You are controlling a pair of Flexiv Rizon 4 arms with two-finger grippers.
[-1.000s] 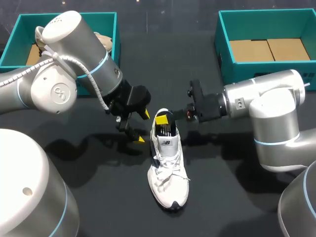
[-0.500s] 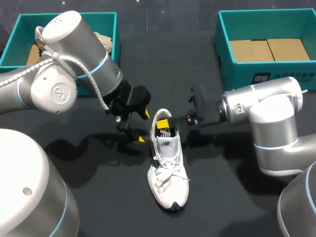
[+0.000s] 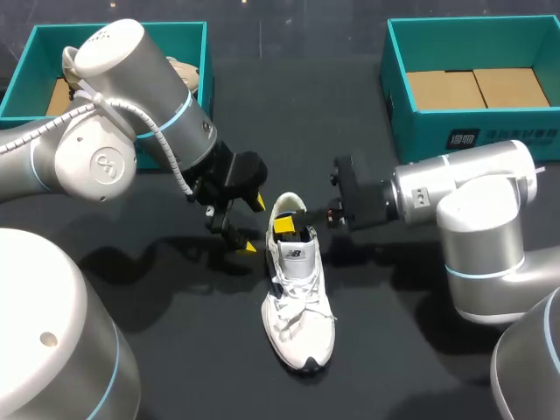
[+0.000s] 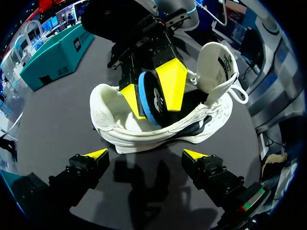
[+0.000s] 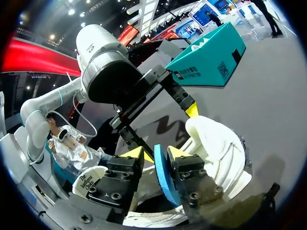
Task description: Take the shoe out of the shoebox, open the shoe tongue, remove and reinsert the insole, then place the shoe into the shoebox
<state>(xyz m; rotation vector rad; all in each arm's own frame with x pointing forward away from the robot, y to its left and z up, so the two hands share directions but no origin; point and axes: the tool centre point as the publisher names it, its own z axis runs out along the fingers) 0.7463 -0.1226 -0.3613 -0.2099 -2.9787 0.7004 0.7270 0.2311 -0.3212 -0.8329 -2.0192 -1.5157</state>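
A white shoe (image 3: 297, 302) lies on the black table, toe toward me, with its tongue (image 4: 218, 60) folded up. My right gripper (image 3: 286, 226) reaches into the shoe's opening from the right. The blue-edged insole (image 5: 162, 179) stands on edge between its fingers (image 5: 180, 154). It rests against one finger, with a thin gap to the other, so the gripper (image 5: 156, 155) is open. In the left wrist view the insole (image 4: 152, 98) sticks up out of the heel (image 4: 103, 112). My left gripper (image 3: 254, 226) hangs wide open just left of the heel, and nothing lies between the left gripper's (image 4: 146, 154) tips.
A teal shoebox (image 3: 398, 114) with cardboard lining stands at the back right. A second teal box (image 3: 26, 66) stands at the back left behind my left arm.
My right gripper pulled back slightly, then pushed its tip lower into the shoe's opening. The left arm and the shoe have not moved.
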